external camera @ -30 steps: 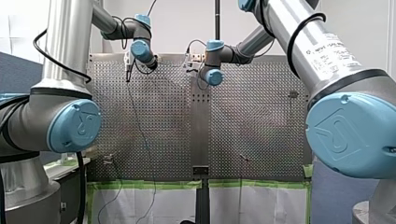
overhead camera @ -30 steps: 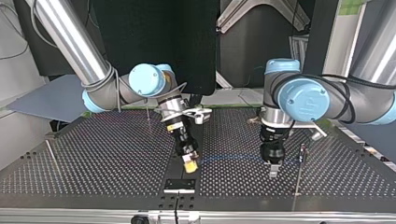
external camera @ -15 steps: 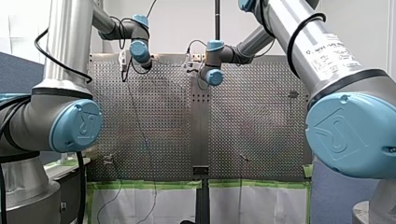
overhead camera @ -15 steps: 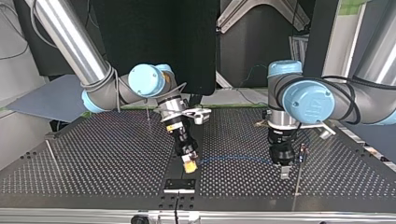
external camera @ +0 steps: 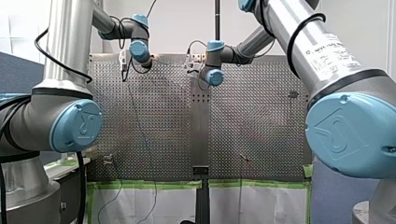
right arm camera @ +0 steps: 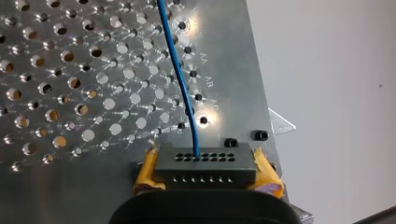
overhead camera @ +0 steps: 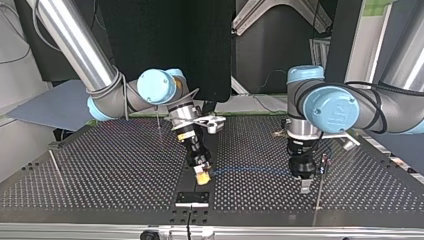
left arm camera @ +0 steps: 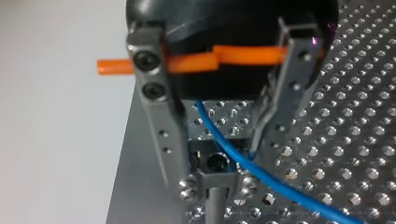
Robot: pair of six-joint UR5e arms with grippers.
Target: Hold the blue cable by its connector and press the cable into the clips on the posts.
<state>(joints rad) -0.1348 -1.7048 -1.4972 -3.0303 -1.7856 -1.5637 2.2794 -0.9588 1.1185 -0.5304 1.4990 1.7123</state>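
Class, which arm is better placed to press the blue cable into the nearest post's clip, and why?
Likely my left: left gripper straddles the blue cable beside a post's clip; right gripper is busy clamping the connector.

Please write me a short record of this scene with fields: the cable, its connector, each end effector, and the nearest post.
cable: blue cable, running between the two end effectors
connector: black connector, with the cable plugged into it
right end effector: shut on the connector, yellow pads at both sides
left end effector: open, metal fingers astride the cable
post: thin post beside the left end effector
clip: between the left fingertips; the cable crosses it, whether seated cannot be told
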